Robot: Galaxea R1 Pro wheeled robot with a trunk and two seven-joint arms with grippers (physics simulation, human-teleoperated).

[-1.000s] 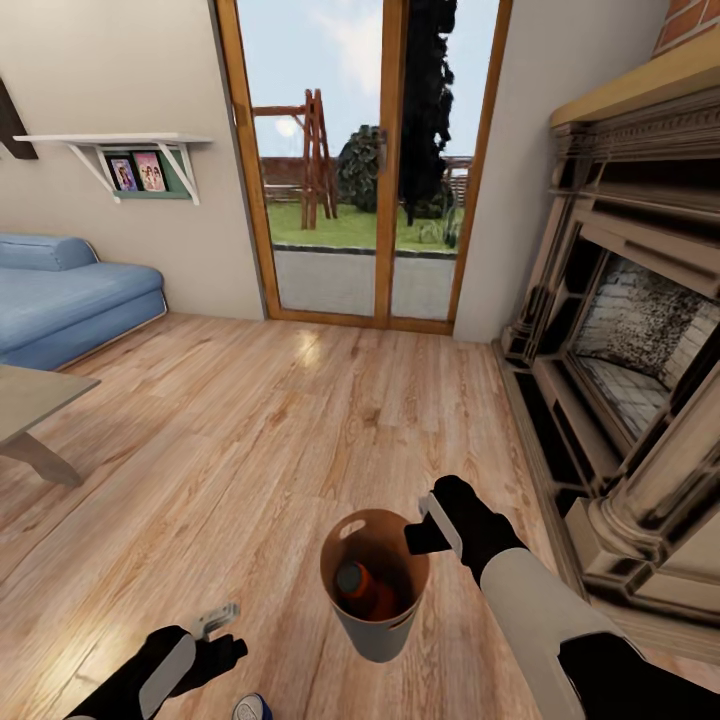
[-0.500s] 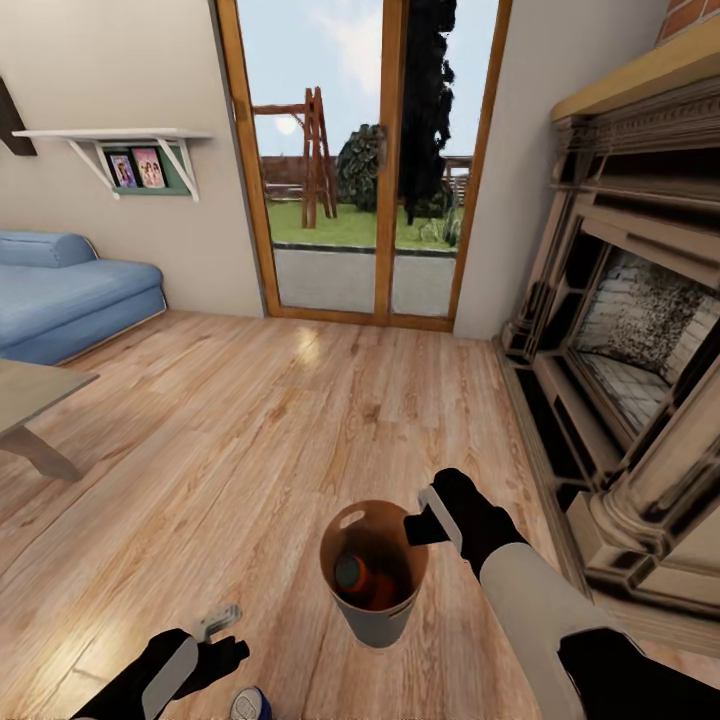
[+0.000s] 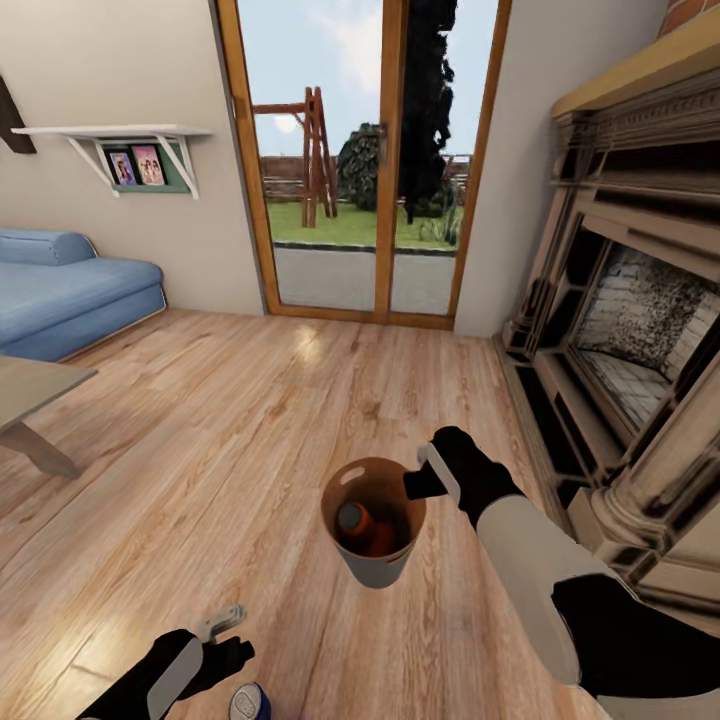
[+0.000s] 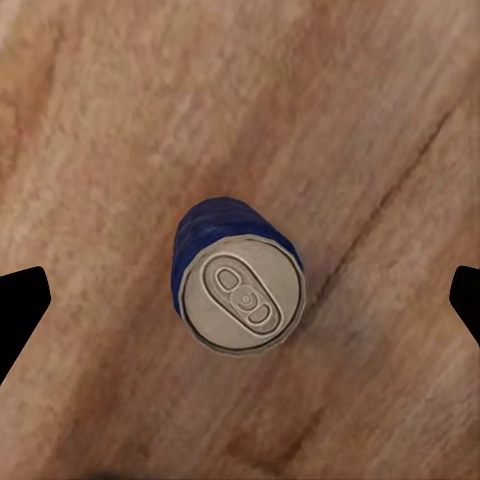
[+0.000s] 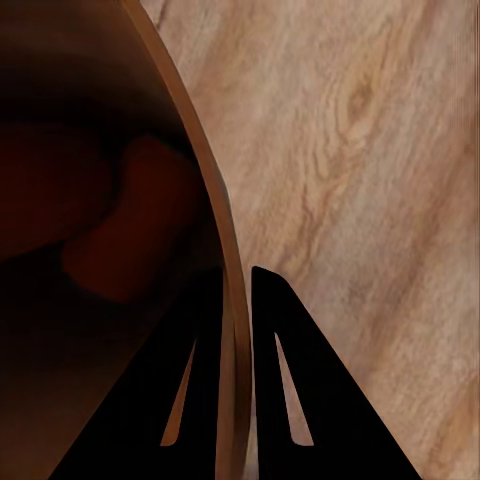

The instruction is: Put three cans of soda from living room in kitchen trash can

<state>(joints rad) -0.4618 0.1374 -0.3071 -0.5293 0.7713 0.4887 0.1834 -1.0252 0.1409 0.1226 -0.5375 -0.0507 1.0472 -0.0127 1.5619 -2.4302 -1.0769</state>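
1. Pale grey outside and glossy brown inside, the bin hangs above the wood floor, and I take it as my landmark.
2. My right claw is closed on the bin's rim: in the right wrist view one finger is inside the wall and the other is outside, with the thin wall pinched between them.
3. Inside the bin lies an orange can, tilted, with its silver top turned up toward the head camera. In the right wrist view I see orange shapes in the dark inside, but I cannot tell how many cans are there.
4. The blue can is on the floor, near the bin and on the side closer to me, toward my left arm. In the left wrist view it appears standing on the planks, its silver top with the pull tab facing the camera.
5. My left claw is above the blue can and not touching it. Its fingers are wide apart and hold nothing; in the left wrist view the dark tips sit at the two edges, with the can between them.
6. Beyond the bin are the glass doors. The fireplace is on the bin's right-arm side, and the blue sofa is far on the other side.
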